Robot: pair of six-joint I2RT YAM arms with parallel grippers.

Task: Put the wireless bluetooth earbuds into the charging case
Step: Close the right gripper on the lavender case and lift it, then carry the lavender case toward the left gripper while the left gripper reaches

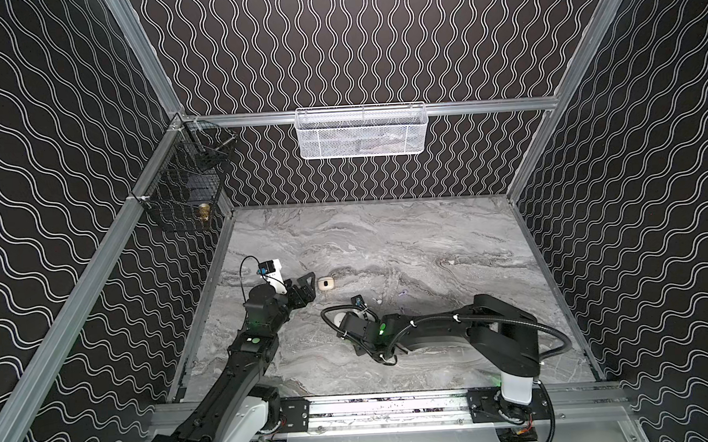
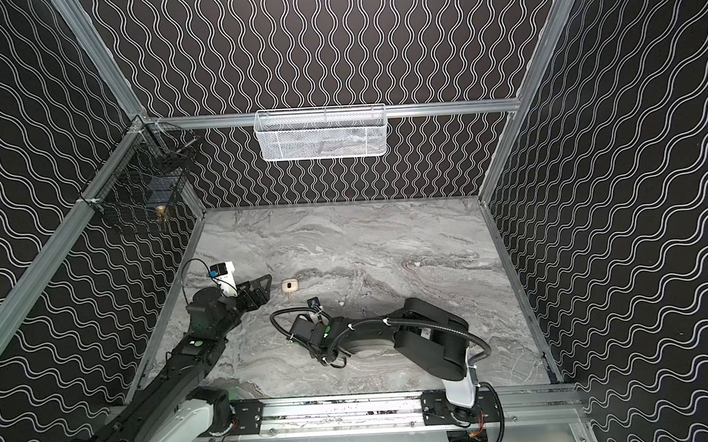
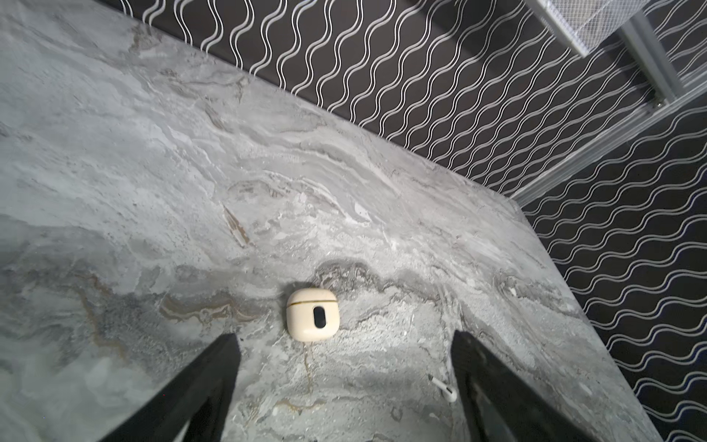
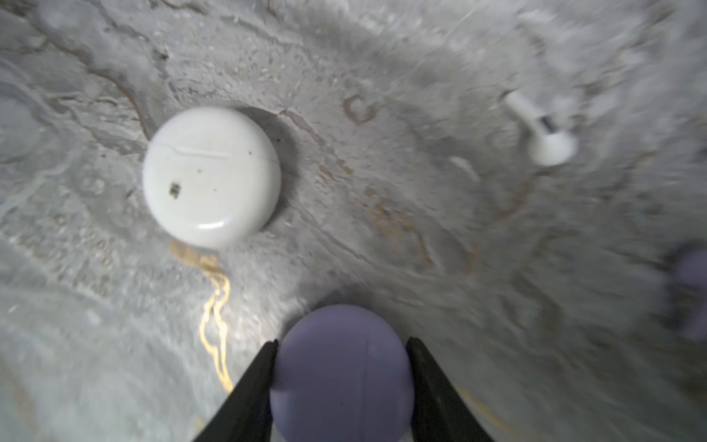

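The grey marbled counter (image 1: 386, 237) carries everything, low and within reach of both arms. The left arm (image 1: 243, 361) comes in from the left of both top views. Its jaws are spread wide and empty, aimed at the cream case (image 3: 312, 320). That case lies flat just ahead of the tips with its lid seam closed, so this reads as a lined-up approach, not a grip.

The right arm (image 1: 495, 331) is stretched low across the middle with its wrist close to the surface, because what it handles sits on the counter. Its jaws stand one against each flank of the lavender case (image 4: 341, 375) — clamped on it, as far as the right wrist view shows. I judge the hold is meant to steady or shift that case so its lid can be opened; it looks shut now. The white round case (image 4: 211, 176) rests nearby, clear of the jaws, its seam also closed.

No earbud is seated yet. A white earbud (image 4: 543, 134) lies loose on the counter, well apart from the lavender case. A pale earbud (image 3: 443, 390) shows in the left wrist view just beside one jaw tip; whether it is the same one I cannot tell. A lavender shape (image 4: 692, 275) at the edge of the right wrist view is too smeared to name.
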